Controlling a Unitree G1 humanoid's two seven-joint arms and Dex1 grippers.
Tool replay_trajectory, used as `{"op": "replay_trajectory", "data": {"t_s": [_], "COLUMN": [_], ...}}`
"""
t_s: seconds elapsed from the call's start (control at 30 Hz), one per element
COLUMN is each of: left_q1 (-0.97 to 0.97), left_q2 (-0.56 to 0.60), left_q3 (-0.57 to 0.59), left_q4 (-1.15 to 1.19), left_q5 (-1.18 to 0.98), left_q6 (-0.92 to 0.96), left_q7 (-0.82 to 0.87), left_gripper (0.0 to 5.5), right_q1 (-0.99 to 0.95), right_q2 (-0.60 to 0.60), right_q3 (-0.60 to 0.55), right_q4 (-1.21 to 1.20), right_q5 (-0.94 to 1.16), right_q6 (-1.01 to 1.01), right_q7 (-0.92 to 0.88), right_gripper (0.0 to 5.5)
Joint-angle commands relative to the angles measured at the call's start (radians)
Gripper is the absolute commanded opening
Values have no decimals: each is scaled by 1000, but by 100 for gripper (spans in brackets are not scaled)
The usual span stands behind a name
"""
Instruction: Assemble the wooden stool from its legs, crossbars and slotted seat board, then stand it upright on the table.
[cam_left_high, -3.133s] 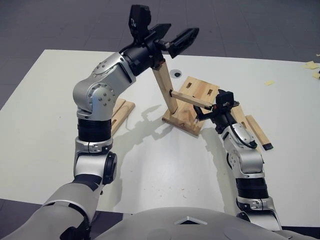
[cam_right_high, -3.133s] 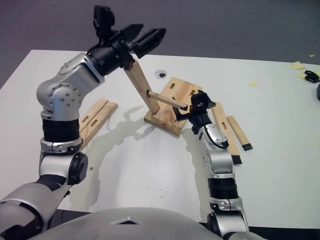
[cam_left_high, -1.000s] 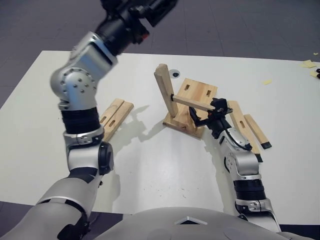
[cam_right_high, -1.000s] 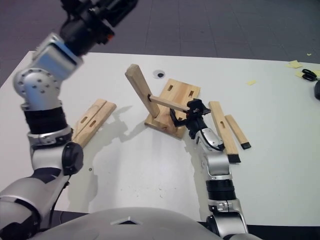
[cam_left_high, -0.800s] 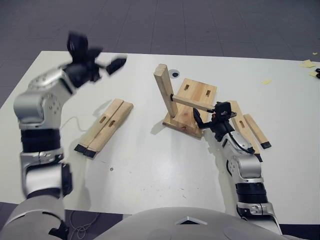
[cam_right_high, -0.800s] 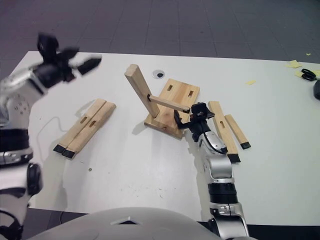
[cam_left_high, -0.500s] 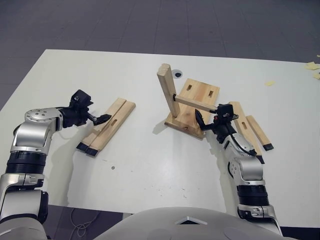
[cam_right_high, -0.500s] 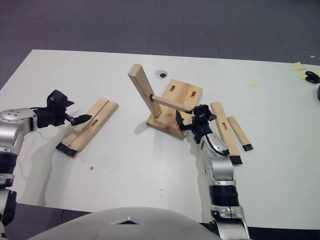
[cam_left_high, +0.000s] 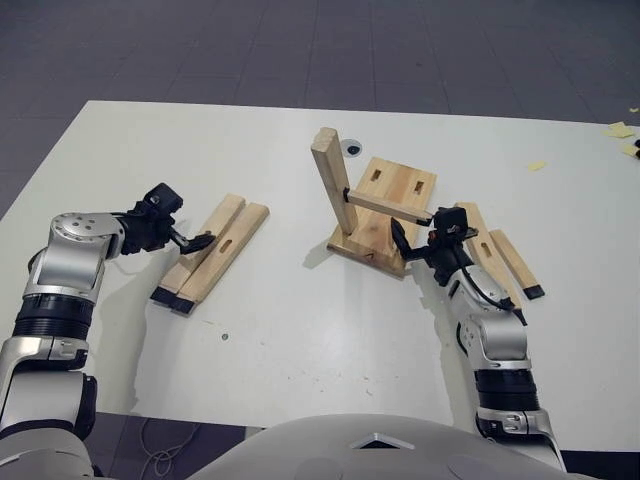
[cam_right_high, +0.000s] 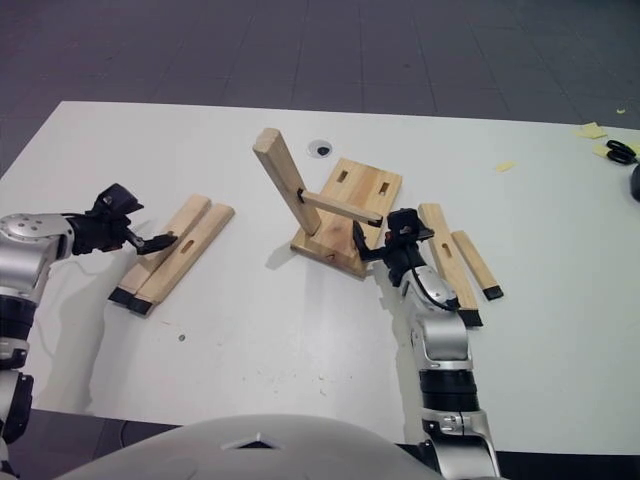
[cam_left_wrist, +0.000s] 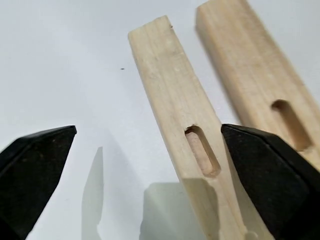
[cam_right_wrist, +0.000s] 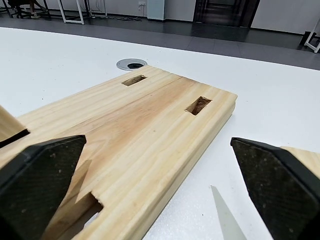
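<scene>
The slotted seat board (cam_left_high: 396, 195) lies flat at the table's middle. A wooden leg (cam_left_high: 332, 190) stands tilted on its near left corner, with a crossbar (cam_left_high: 388, 207) sticking out of it to the right. My right gripper (cam_left_high: 416, 238) is open at the board's near right edge, just below the crossbar's free end; the right wrist view shows the seat board (cam_right_wrist: 135, 125) between its spread fingers. Two slotted legs (cam_left_high: 214, 252) lie side by side on the left. My left gripper (cam_left_high: 192, 241) is open, low over them, its fingers straddling one leg (cam_left_wrist: 175, 125).
Two more wooden pieces (cam_left_high: 495, 256) with dark ends lie right of the seat board. A round cable hole (cam_left_high: 351, 147) sits behind the upright leg. Yellow paper scraps (cam_left_high: 538, 165) lie far right. The table's near half is bare white.
My left arm swung from high above the upright leg down to the left pair of legs. The right gripper has slipped off the crossbar's end and sits slightly lower.
</scene>
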Motion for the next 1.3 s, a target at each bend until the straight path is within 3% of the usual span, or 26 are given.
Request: {"op": "replay_trajectory", "data": {"t_s": [0.03,0.2,0.37,0.83,1.3], "left_q1": [-9,-10,-29,76,142], "left_q2": [-5,-35,-83,-35,47], "left_q3": [-17,5,119,35,2], "left_q4": [59,6,-123,-103,-125], "left_q5": [53,14,-152,-15,15], "left_q6": [1,32,222,188,159], "left_q7": [17,-6,-39,0,-95], "left_gripper": [539,539,539,539,317], "right_q1": [-19,-28,-13,-7,0], "right_q2": [-7,-12,-28,-17,-11], "right_q3": [7,6,39,31,18], "right_q4": [1,7,-5,-13,-11], "right_q5": [-6,-9,-15,-10,-16], "right_q6": [5,3,2,6,5], "right_q7": [1,4,40,16,-9], "right_gripper": [540,540,540,540,540]}}
